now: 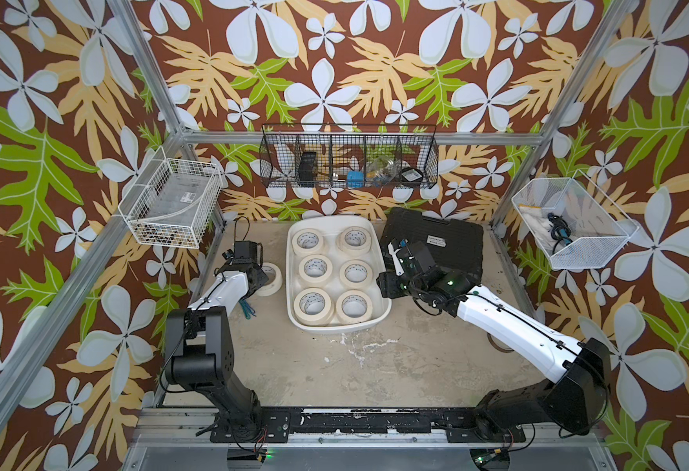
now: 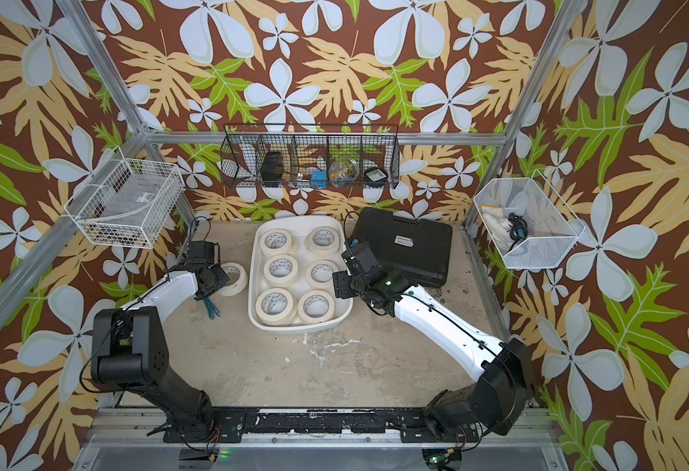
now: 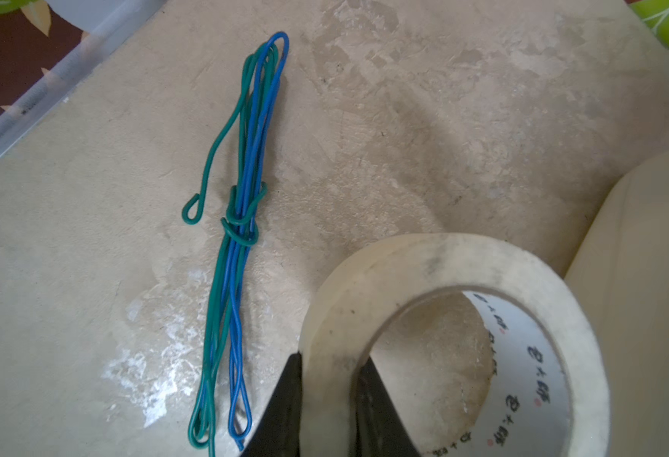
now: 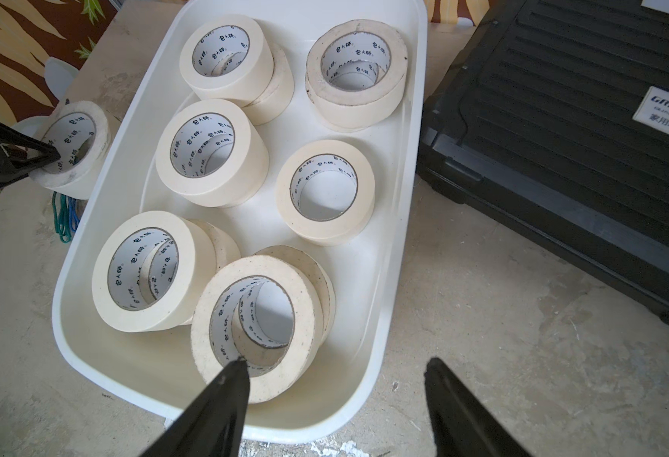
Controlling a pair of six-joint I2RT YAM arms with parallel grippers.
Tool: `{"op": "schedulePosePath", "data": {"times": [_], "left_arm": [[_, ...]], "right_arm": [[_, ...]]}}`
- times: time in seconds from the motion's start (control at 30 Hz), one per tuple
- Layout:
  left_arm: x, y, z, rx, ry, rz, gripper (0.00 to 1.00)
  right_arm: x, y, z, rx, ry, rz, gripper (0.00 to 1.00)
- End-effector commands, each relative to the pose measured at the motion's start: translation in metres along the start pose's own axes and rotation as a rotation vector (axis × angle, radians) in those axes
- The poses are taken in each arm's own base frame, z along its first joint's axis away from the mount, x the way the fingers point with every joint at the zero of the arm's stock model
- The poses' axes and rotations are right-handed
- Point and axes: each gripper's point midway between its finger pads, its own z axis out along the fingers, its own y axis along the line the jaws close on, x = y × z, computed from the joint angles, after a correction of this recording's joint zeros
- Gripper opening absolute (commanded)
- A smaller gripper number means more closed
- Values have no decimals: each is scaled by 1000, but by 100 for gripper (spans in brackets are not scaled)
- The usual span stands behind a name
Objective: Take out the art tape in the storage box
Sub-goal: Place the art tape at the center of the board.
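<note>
Top views, both, looking down on a beige table (image 1: pixel 375 367) carrying the white storage box (image 1: pixel 326 327) mid-table, just beside a black case (image 1: pixel 449 240). Holding six stacks of art tape (image 4: pixel 246 158) inside that box. Pinching the wall of one more roll (image 3: pixel 443 261) with the left end effector (image 3: pixel 329 356), just outside the box, near a green-and-blue wire bundle (image 3: pixel 238 237). Hovering the right end effector (image 4: pixel 337 360), fingers spreading apart, above the box's rim on the case side.

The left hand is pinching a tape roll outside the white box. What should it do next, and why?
Probably open the left hand and let go: its tape roll is already outside the storage box, low over the table, so it seems ready to be dropped there.
</note>
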Motion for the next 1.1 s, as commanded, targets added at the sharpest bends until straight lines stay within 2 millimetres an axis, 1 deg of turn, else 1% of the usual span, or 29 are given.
{"op": "schedulePosePath", "data": {"times": [0.0, 0.2, 0.33, 0.43, 0.73, 0.8, 1.07], "left_arm": [[-13, -5, 8, 7, -48, -22, 8], [-6, -10, 25, 17, -15, -24, 8], [-4, -13, 30, 23, -6, -19, 8], [-4, -14, 33, 21, -3, -16, 11], [-2, -18, 43, 15, 8, -8, 13], [0, -20, 44, 15, 10, -1, 15], [3, -26, 44, 22, 14, 13, 32]], "right_arm": [[-4, 2, 0, -15, -22, 11, 73], [-1, 2, 5, -19, -10, 14, 73], [0, 2, 8, -21, -7, 16, 73], [0, 3, 10, -25, -4, 19, 73], [4, 6, 16, -40, 9, 29, 72], [4, 6, 16, -41, 9, 31, 72], [7, 6, 17, -42, 14, 34, 71]]}}
